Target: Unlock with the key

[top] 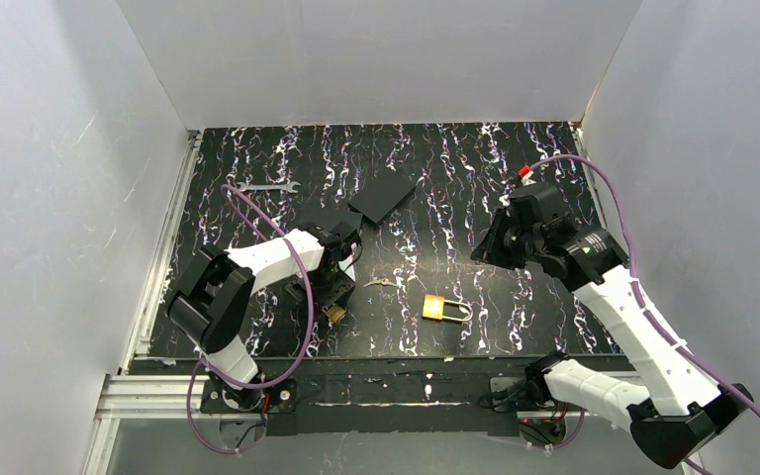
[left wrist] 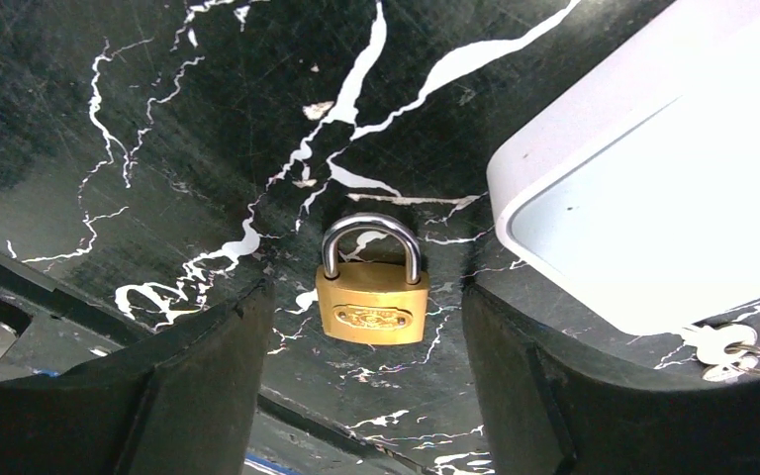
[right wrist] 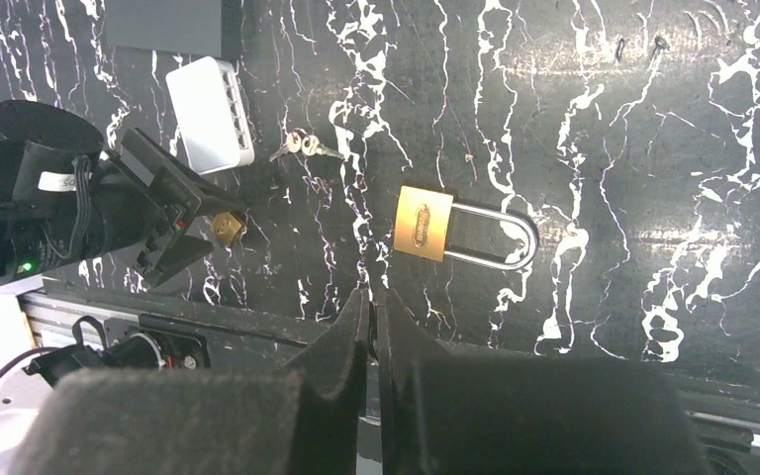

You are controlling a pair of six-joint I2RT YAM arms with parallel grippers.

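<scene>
Padlock [left wrist: 373,302] untouched between jaws of released left gripper [left wrist: 366,332], right gripper [right wrist: 374,302] clenched, empty

From above we see the black, white-veined counter [top: 455,198]. Our left wrist view hugs it; top and right wrist share the larger brass padlock [top: 434,307].

Lit evenly from above, casting soft shadows onto the marbled table [top: 455,168]. Washed out on the white box [left wrist: 643,168] at the left wrist, glinting off the shackle of the small padlock [left wrist: 373,302]. Blurred across the near right fingers [right wrist: 208,416].
</scene>
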